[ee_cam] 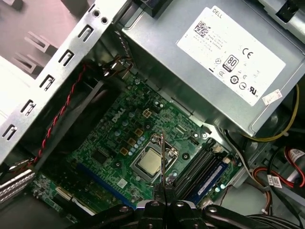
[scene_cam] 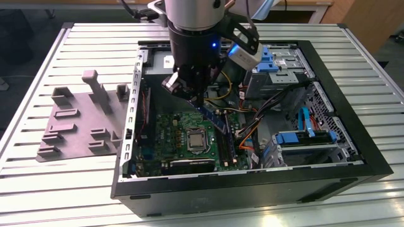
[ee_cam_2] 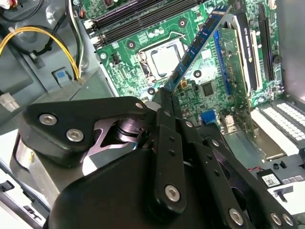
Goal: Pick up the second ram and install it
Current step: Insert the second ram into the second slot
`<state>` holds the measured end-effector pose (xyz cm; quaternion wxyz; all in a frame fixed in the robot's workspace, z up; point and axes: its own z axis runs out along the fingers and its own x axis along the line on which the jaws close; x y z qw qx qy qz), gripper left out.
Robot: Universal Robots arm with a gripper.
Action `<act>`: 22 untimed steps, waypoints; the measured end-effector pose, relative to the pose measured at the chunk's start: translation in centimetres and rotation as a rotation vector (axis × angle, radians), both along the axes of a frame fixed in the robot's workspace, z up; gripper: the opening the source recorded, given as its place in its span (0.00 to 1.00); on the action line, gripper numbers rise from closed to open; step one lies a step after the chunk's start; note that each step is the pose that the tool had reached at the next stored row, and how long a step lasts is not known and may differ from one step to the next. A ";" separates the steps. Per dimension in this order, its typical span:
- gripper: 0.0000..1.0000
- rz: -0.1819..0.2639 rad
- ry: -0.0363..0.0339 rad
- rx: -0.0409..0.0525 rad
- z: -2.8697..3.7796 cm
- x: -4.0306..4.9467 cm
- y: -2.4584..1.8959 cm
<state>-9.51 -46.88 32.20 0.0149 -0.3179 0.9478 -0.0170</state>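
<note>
Gripper [scene_cam: 197,100]: jaws clamped on one end of the second ram [scene_cam: 213,118]. The stick slants down and away from the fingertips, seen edge-on in the first wrist view [ee_cam: 162,162]. It hangs over the green circuit board [scene_cam: 169,126], near the processor socket [scene_cam: 196,140]; contact with the board cannot be told. Open computer case [scene_cam: 252,185] on slatted table [scene_cam: 57,189]. Grey holder block [scene_cam: 75,127] outside the case, to the exterior view's left

The arm [scene_cam: 192,33] stands upright, wrist pointing down. Its pincer [scene_cam: 196,99] is clamped on the second ram [scene_cam: 213,119].
</note>
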 end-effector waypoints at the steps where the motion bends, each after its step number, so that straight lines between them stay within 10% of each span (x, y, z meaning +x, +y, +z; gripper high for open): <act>1: 0.12 -0.007 0.0000 0.0000 0.00 0.00 0.00; 22: 0.12 -0.151 0.0000 0.0000 0.00 0.00 0.00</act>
